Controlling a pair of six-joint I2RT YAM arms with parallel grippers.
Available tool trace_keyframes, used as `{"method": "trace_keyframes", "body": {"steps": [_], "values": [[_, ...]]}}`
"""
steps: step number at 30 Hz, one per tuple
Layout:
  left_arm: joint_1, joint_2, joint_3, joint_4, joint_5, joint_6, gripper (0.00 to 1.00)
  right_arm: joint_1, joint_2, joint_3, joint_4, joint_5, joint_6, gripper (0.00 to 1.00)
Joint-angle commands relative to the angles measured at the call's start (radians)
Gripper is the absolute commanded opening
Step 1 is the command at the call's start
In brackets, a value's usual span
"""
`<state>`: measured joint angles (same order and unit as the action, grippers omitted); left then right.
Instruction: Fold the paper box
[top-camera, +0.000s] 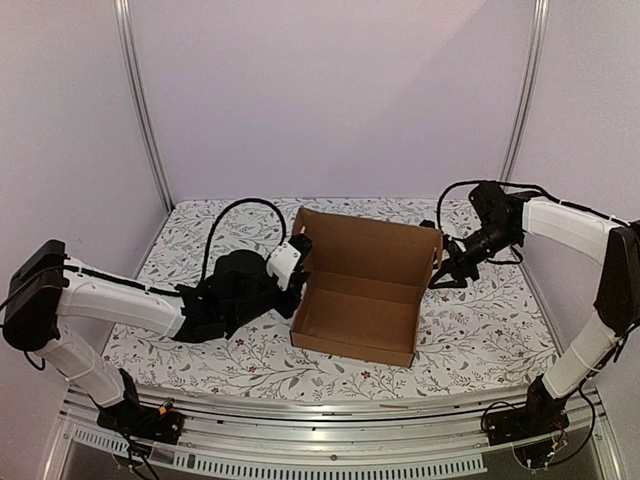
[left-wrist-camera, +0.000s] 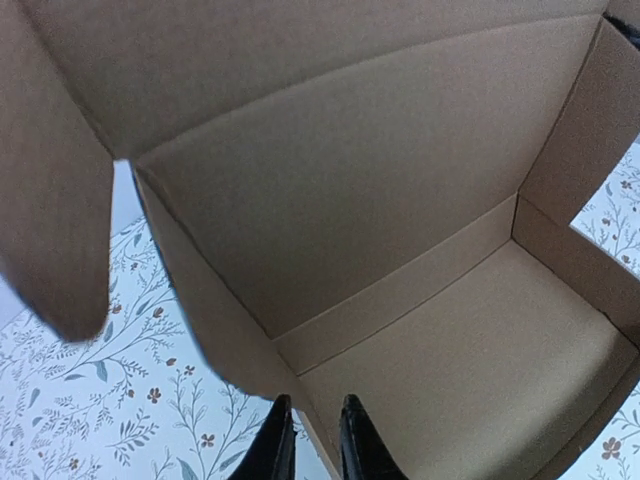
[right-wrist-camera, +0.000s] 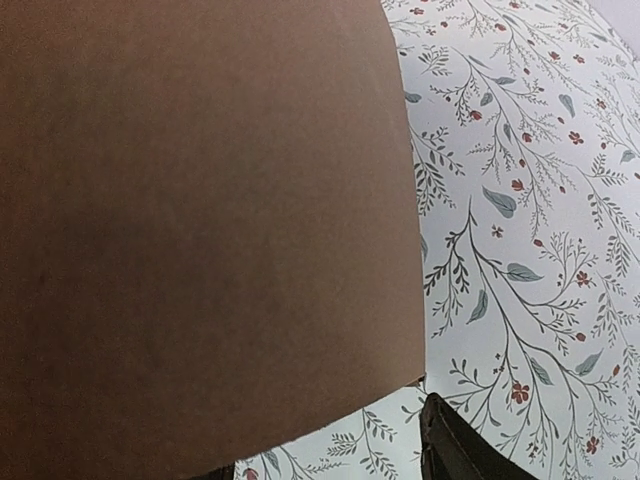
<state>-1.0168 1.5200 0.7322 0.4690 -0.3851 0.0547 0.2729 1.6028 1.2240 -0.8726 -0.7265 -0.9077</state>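
1. The paper box (top-camera: 365, 300) is brown cardboard. It sits in the middle of the flowery cloth (top-camera: 480, 330), and it is open on top.
2. The box has a flat floor with low walls around it. Its big lid (top-camera: 370, 240) stands up along the far side of the box.
3. The left gripper (top-camera: 299, 268) is at the left wall of the box.
4. From the left wrist, its two black fingers (left-wrist-camera: 275, 445) are close together. Both fingers are in the air above the box's left wall. The gripper is not holding that wall.
5. A rounded flap (left-wrist-camera: 50, 200) hangs from the left end of the lid, above the box's left wall.
6. The right gripper (top-camera: 443, 272) is at the right side of the box. It is up by the small flap (top-camera: 436, 250) on the right end of the lid.
7. From the right wrist, brown cardboard fills most of the view. One black finger (right-wrist-camera: 450, 445) shows just under the corner of the cardboard. A tiny bit of the other finger shows far across from it.
8. The right gripper's fingers stand wide apart. I cannot tell if they touch the cardboard.
9. The left arm lies low on the left of the box. The right arm reaches in from the right of the box.
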Motion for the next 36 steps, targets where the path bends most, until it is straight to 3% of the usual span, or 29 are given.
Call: {"method": "trace_keyframes", "body": {"steps": [1,10,13,20,26,30,36], "values": [[-0.033,-0.051,-0.095,0.055,-0.049,-0.013,0.17,0.009,-0.068,-0.055,0.011,0.05,-0.094,0.62],[-0.072,-0.151,-0.248,0.082,-0.089,-0.051,0.18,0.04,-0.147,-0.138,0.042,0.144,-0.156,0.63],[-0.095,-0.225,-0.27,0.048,-0.084,-0.052,0.23,0.04,-0.16,-0.157,0.025,0.2,-0.173,0.62],[-0.106,-0.467,-0.24,-0.222,-0.016,0.019,0.4,0.04,-0.211,-0.168,0.003,0.255,-0.183,0.64],[-0.103,-0.604,-0.09,-0.435,-0.008,0.084,0.54,0.027,-0.225,-0.153,-0.037,0.298,-0.187,0.65],[-0.103,-0.585,0.044,-0.538,-0.076,0.09,0.56,-0.027,-0.265,-0.09,-0.207,0.334,-0.254,0.67],[-0.103,-0.524,0.152,-0.582,-0.151,0.066,0.59,-0.087,-0.32,0.188,-0.55,0.276,-0.334,0.71]]}}
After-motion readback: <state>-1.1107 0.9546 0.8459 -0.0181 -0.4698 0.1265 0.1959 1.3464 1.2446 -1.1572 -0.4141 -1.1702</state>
